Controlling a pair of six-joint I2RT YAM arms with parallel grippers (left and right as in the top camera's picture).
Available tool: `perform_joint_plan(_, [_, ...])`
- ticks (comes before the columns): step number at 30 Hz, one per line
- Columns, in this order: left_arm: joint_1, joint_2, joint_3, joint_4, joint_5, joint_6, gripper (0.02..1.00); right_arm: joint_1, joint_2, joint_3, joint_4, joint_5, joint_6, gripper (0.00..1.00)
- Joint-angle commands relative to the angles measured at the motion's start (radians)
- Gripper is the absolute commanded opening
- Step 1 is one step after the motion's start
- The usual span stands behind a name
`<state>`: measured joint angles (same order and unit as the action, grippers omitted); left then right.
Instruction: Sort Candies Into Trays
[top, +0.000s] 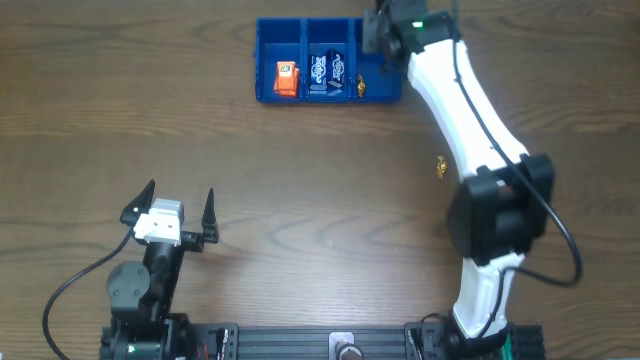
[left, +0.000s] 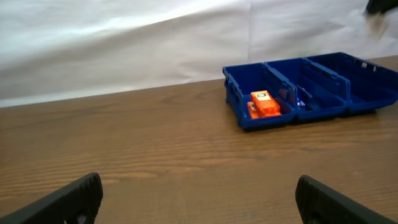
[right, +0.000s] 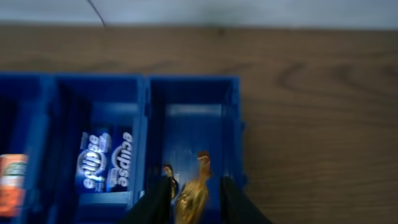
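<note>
Right gripper (right: 194, 188) releases gold candy (right: 188, 204) over tray's (right: 144, 112) 3 o'clock bin; left gripper (top: 180, 192) gapes wide. Candy likely light, slippery foil: hold mid-body.

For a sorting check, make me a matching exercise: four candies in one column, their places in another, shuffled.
1 orange candy
2 blue packets
3 gold candy in the right gripper
4 loose gold candy

A on the bare table
B middle compartment of the tray
C over the tray's right compartment
D the tray's left compartment

Pairs: 1-D, 2-B, 3-C, 4-A.
</note>
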<state>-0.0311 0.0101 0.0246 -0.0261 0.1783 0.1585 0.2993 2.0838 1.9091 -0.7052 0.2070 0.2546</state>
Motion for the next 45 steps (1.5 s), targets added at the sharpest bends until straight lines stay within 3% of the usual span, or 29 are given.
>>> perform_joint_plan(1, [-0.001,-0.006,-0.020,-0.033,0.021,0.010,0.996,-0.007,0.024,0.016,0.018,-0.019,-0.009,0.297])
perform_joint_plan(2, [-0.001,-0.006,-0.020,-0.033,0.021,0.010,0.998,-0.007,0.024,0.016,0.015,-0.022,-0.009,0.360])
perform_joint_plan(8, [-0.001,-0.006,-0.020,-0.033,0.021,0.010,0.998,-0.020,-0.025,0.006,-0.086,0.018,-0.010,0.483])
perform_joint_plan(11, [-0.001,-0.006,-0.020,-0.033,0.021,0.010,0.998,-0.031,-0.176,-0.127,-0.093,0.045,-0.025,0.649])
perform_joint_plan(14, [-0.001,-0.006,-0.020,-0.033,0.021,0.010,0.998,-0.043,-0.368,-0.343,-0.061,0.081,-0.025,0.702])
perform_joint_plan(19, [-0.001,-0.006,-0.020,-0.033,0.021,0.010,0.998,-0.093,-0.563,-0.634,-0.059,0.029,-0.024,0.709])
perform_joint_plan(22, [-0.002,-0.006,-0.020,-0.033,0.021,0.010,0.998,-0.134,-0.569,-0.754,-0.055,-0.060,-0.024,0.709])
perform_joint_plan(25, [-0.001,-0.006,-0.020,-0.033,0.021,0.010,0.998,-0.170,-0.526,-0.826,-0.039,-0.098,-0.020,0.711])
perform_joint_plan(32, [-0.001,-0.006,-0.020,-0.033,0.021,0.010,0.998,-0.261,-0.394,-0.856,0.003,-0.098,-0.018,0.700])
perform_joint_plan(45, [-0.001,-0.006,-0.020,-0.033,0.021,0.010,0.998,-0.261,-0.288,-0.865,0.057,-0.142,-0.021,0.649])
